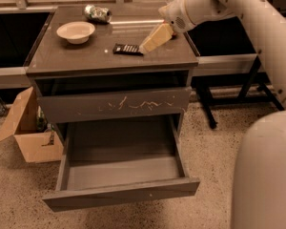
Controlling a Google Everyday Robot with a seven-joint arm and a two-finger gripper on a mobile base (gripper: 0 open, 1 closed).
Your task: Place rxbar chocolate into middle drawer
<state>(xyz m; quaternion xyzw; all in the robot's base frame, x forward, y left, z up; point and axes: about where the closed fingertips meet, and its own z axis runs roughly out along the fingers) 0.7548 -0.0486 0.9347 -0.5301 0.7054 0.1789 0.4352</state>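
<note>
The white arm (219,1) reaches in from the right over the dark grey cabinet's tabletop (81,58). Its tan, wedge-shaped gripper (147,46) slants down and to the left, with its tip just beside the right end of the small flat black wrapped rxbar chocolate (127,48). Whether tip and bar touch, I cannot tell, but the gripper is spread.

The bar lies flat near the middle of the tabletop, slightly towards the front. A shallow cream bowl (76,31) stands to its left, further back. A crushed silver can (97,13) lies behind the bowl at the rear edge.

Below the tabletop, a drawer front with pale scratch marks (114,105) sits pushed in. Under it the wide grey middle drawer (120,193) stands pulled far out, its smooth inside showing. An open brown cardboard box (26,128) sits on the speckled floor, left of the cabinet.
</note>
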